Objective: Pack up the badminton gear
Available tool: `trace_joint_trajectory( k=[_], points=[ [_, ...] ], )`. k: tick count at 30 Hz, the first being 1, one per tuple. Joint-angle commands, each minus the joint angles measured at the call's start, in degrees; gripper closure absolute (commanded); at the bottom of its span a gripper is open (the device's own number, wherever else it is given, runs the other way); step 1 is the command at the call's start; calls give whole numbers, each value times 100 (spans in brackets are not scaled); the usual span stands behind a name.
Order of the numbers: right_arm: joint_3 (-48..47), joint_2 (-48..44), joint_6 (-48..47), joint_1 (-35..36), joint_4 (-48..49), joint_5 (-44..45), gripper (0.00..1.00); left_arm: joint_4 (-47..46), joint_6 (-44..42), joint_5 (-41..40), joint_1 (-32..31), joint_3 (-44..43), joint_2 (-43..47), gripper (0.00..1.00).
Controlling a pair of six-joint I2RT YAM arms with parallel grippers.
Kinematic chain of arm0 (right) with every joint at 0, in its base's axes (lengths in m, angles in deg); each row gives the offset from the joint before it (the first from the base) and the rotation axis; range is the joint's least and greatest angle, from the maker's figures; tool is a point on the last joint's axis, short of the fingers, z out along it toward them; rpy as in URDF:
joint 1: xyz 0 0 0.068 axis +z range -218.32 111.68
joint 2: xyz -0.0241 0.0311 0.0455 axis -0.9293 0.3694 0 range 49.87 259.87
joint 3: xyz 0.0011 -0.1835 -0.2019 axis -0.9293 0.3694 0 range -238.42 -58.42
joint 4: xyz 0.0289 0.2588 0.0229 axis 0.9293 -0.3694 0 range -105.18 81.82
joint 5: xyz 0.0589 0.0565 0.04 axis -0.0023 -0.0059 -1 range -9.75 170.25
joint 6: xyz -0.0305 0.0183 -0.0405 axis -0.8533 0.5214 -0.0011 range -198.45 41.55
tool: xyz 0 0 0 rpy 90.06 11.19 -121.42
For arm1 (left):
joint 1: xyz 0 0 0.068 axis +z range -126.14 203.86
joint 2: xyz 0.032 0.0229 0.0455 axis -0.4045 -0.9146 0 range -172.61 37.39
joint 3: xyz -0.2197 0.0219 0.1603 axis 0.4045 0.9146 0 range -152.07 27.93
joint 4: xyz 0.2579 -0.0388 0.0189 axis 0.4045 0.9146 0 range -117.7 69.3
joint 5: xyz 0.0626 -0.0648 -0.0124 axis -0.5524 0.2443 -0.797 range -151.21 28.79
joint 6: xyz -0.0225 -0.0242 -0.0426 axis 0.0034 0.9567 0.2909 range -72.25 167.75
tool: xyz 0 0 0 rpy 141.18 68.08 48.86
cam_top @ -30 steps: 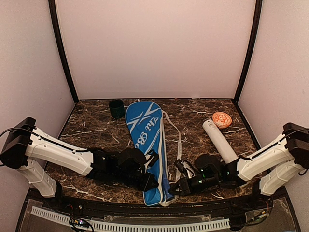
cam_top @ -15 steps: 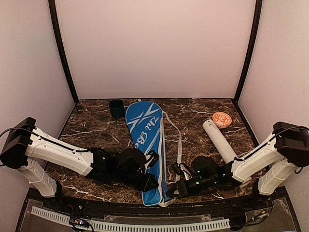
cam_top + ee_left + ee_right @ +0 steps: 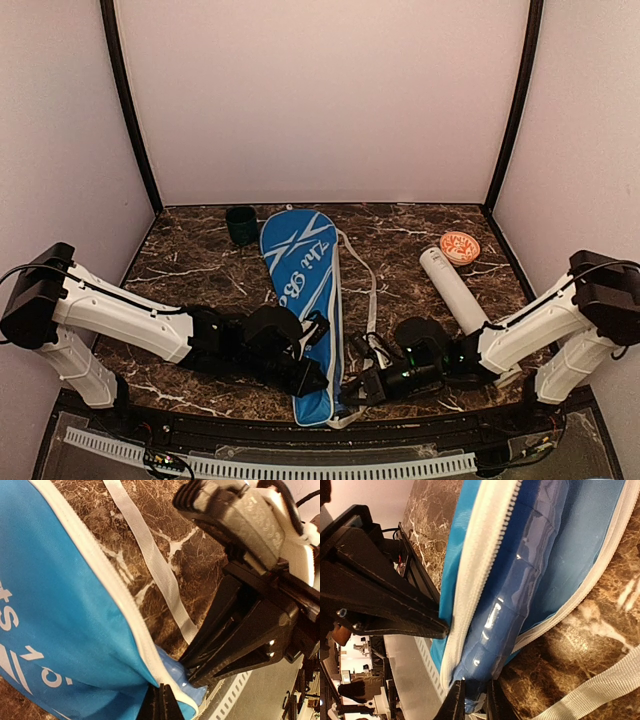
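The blue racket bag (image 3: 300, 270) with white lettering lies lengthwise on the marble table, its narrow end near me. My left gripper (image 3: 318, 378) is shut on the white zip edge of the bag (image 3: 60, 620), with its fingers (image 3: 161, 702) pressed together. A blue racket handle (image 3: 520, 595) in shiny wrap sticks out of the open zip. My right gripper (image 3: 474, 702) is part open at the butt of this handle, and in the top view this right gripper (image 3: 350, 392) sits at the bag's near end. The long white tube (image 3: 455, 290) lies to the right.
A small dark cup (image 3: 240, 225) stands at the back left, beside the bag's wide end. An orange lid (image 3: 460, 247) lies beyond the tube. The bag's white strap (image 3: 372, 290) trails on the table between bag and tube. The table's near edge is just behind both grippers.
My right gripper has slid left to the bag's near end and its jaws have narrowed at the handle. The left arm has not moved.
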Motion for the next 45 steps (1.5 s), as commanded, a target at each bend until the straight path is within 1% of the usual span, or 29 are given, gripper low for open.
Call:
trace_joint_trajectory(
  k=[1, 8, 11, 13, 15, 17, 19, 21, 22, 27, 30, 32, 34, 37, 40, 42, 45],
  points=[
    [-285, 481, -220, 9, 576, -64, 87, -499, -121, 202, 1, 0, 161, 100],
    [-523, 1118, -299, 7, 968, -134, 93, -918, -149, 596, 4, 88, 145, 100],
    [-486, 1038, -225, 15, 1289, -234, 96, -1016, -115, 710, 3, 119, 106, 100],
    [-436, 845, -229, 28, 1361, -252, 96, -1033, -106, 679, 7, 155, 115, 100],
    [-426, 733, -316, 40, 1204, -206, 93, -1043, -96, 704, 26, 188, 97, 100],
    [-435, 674, -434, 33, 948, -119, 83, -919, -120, 784, 79, 162, 51, 100],
    [-410, 571, -507, 32, 608, 35, 78, -691, -191, 850, 126, 125, 24, 100],
    [-348, 441, -578, 12, 206, 226, 76, -351, -342, 716, 145, 100, 104, 96],
    [-318, 192, -641, 3, -108, 323, 74, -165, -429, 637, 142, 81, 166, 93],
    [-164, -740, -1036, -186, -1165, 797, 60, 706, -942, 221, 197, -73, 492, 71],
    [-222, -1172, -1337, -540, -1662, 855, 58, 996, -1172, 111, 446, -122, 739, 58],
    [-335, -1258, -1517, -842, -1802, 854, 58, 986, -1288, 52, 655, -100, 908, 52],
    [-543, -1121, -1684, -1106, -1849, 793, 61, 942, -1356, 28, 907, -168, 929, 53],
    [-872, -752, -1722, -1405, -1749, 622, 66, 1019, -1363, -86, 1259, -509, 615, 64],
    [-1090, -338, -1674, -1581, -1592, 447, 70, 1086, -1458, -261, 1476, -985, 166, 74],
    [-1158, -138, -1640, -1642, -1471, 323, 71, 1131, -1518, -301, 1564, -1271, -218, 78],
    [-1206, 78, -1597, -1688, -1370, 206, 71, 1245, -1662, -245, 1582, -1708, -802, 80]
  ],
)
